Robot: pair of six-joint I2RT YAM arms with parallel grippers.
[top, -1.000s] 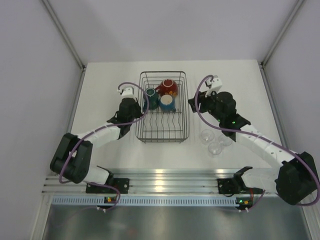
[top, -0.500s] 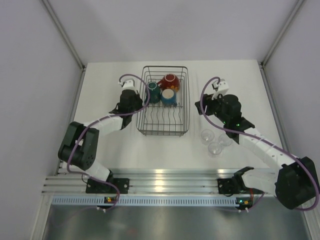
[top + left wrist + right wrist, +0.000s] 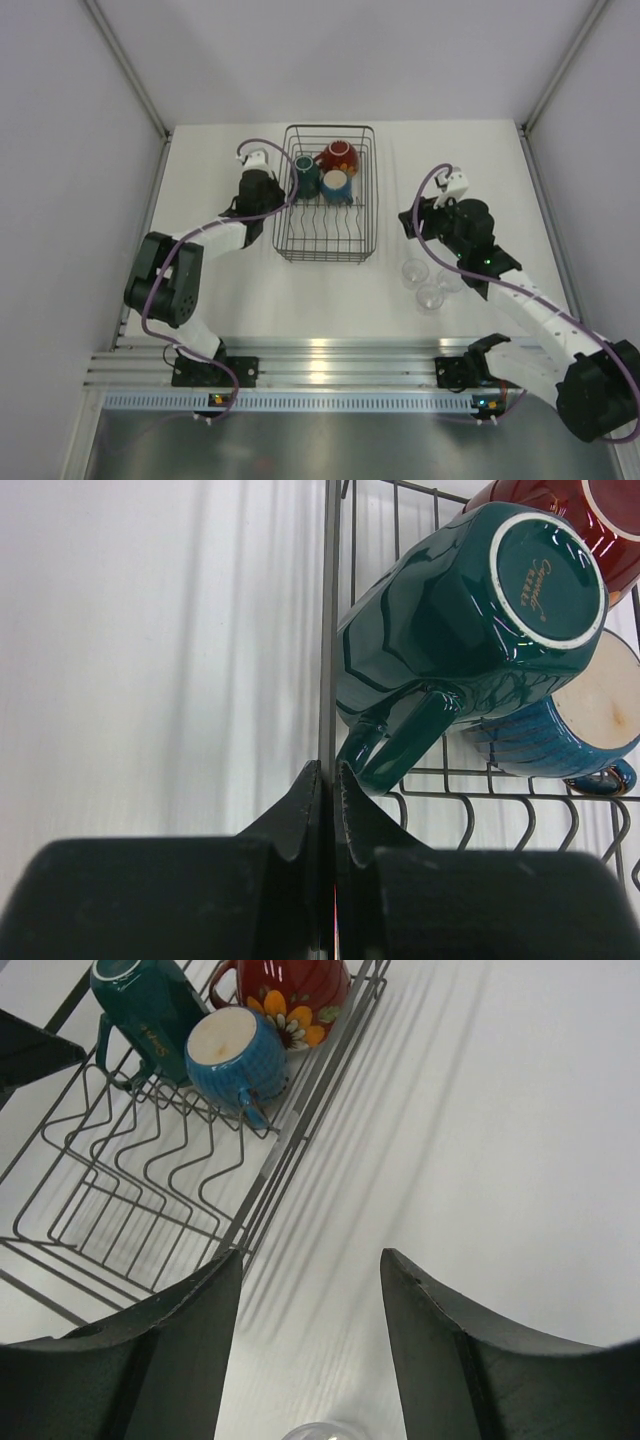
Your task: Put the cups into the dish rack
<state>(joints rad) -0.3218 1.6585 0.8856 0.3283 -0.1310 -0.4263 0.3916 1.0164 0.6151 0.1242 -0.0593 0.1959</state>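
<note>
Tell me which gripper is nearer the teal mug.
Left. The left gripper is shut on the dish rack rim beside the teal mug; the right gripper hangs open right of the rack.

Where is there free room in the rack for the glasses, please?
The near half of the rack, between the blue cup and the near rim, holds only bare prongs. The far end is crowded with the teal mug, red cup and blue cup.
</note>
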